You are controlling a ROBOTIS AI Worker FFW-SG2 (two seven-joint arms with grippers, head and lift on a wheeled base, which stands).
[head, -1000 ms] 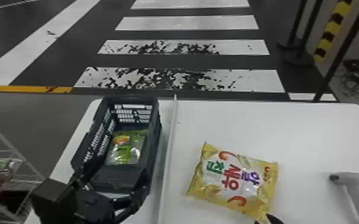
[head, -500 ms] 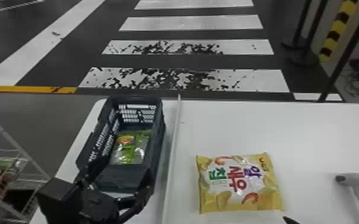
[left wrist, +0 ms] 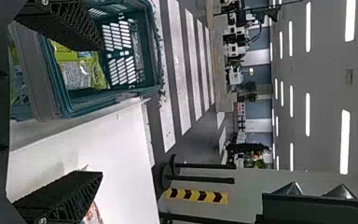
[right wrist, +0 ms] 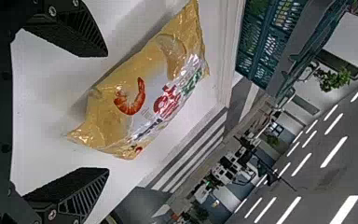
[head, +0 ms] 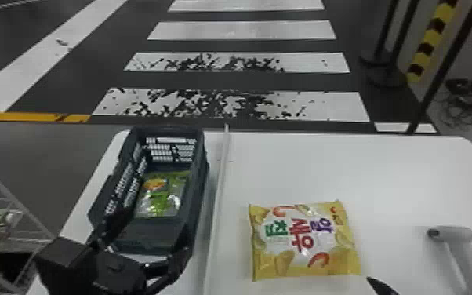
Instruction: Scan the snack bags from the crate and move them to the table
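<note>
Yellow film wraps the snack bag (head: pixel 305 239) that lies flat on the white table (head: pixel 364 168), its longer side running roughly across the robot's front; the right gripper (right wrist: pixel 107 112) is the nearer one, its two black fingers spread wide with nothing held between them; from there the bag lies ahead and a little toward the robot's left, just beyond the fingertips, and in the right wrist view its long axis slants across the line of reach.

That slant looks like what a grasp would turn on; if this bag is the next to be lifted, the wrist would probably do well to turn so that the fingers meet its two long edges, since a pinch on one corner could let the soft pack swing; the scanner (head: pixel 452 235) lies on the bag's other side, toward the robot's right, so a scan seems to suit the right arm too; whether this bag is already scanned, I cannot tell.

The left gripper (left wrist: pixel 100 111) is at the near end of the crate (head: pixel 198 188), fingers parted and empty; green packaging (head: pixel 162 196) lies inside the crate, so that side's work seems unfinished; a pale divider (head: pixel 218 184) runs between crate and yellow bag.
</note>
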